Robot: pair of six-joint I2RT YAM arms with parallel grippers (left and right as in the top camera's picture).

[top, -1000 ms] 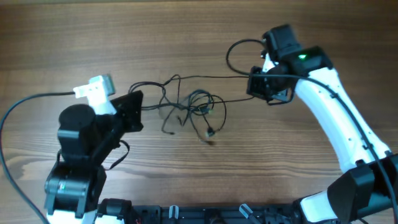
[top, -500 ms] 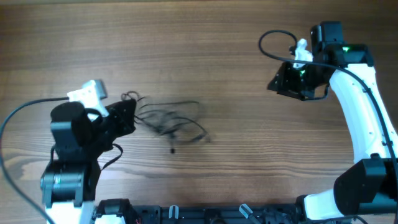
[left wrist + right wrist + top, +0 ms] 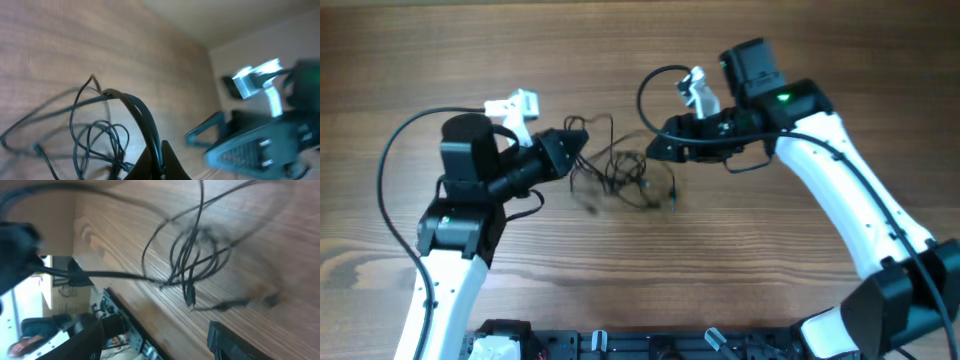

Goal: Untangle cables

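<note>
The cables (image 3: 620, 172) hang as a loose tangle of thin black loops above the wooden table, between the two arms. My left gripper (image 3: 577, 149) is at the tangle's left edge, shut on several strands. In the left wrist view its fingertips (image 3: 159, 162) pinch cables that arch up and left, with more loops (image 3: 95, 140) beside it. My right gripper (image 3: 656, 150) sits just right of the tangle, open and holding nothing. The right wrist view shows its fingers (image 3: 82, 340) spread wide, with the loops (image 3: 195, 260) ahead and blurred.
Thick black camera cords loop off each arm, one at the left (image 3: 392, 160) and one above the right gripper (image 3: 645, 95). A black rail (image 3: 620, 342) runs along the table's front edge. The right arm (image 3: 255, 145) shows close by in the left wrist view.
The right gripper let go of its strand, swung away right, then came back left to the tangle with jaws open. The left arm carried the cables left, then up and right.
</note>
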